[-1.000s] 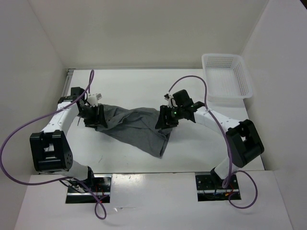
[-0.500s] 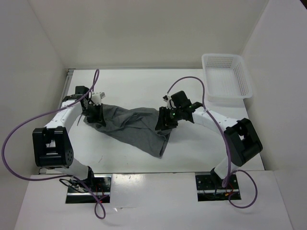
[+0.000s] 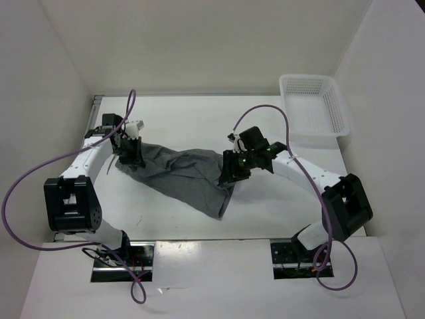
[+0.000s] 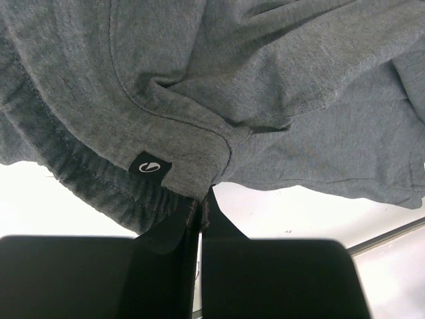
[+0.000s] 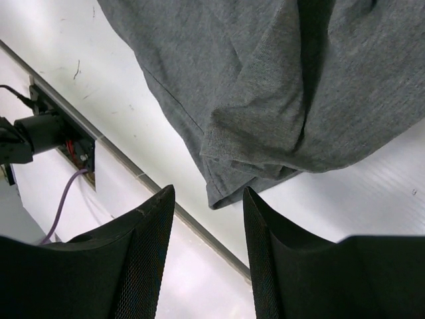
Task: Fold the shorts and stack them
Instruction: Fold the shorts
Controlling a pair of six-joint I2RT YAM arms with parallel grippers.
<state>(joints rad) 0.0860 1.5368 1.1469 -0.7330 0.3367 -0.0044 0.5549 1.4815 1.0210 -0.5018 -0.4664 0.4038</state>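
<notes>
Left gripper (image 3: pixel 131 154) now sits a touch farther from the bases than a second ago, taking its end of the shorts (image 3: pixel 182 176) with it. Right arm's elbow swings out to the right, while the right gripper (image 3: pixel 231 174) keeps its place at the cloth's other end.

- Shorts: crumpled on the table (image 3: pixel 186 119), stretched between the two grippers. Long axis runs left to right, sloping toward the near edge on the right. One loose corner trails toward the bases.
- Left wrist view: fingers pressed together on the waistband (image 4: pixel 73 166), pinching the fabric edge just beside the small black label (image 4: pixel 149 166).
- Right wrist view: fingers spread, nothing between them. The leg hem (image 5: pixel 226 189) lies just past the tips.
- White basket (image 3: pixel 312 106): far right corner, well apart from the cloth.

Judgement: the left end is secured and the right end is not. The cloth lies straight ahead of the right gripper's spread fingers, so this arm is nearer the free hem and the trailing corner. Spreading the shorts flat likely depends on it closing there first.
</notes>
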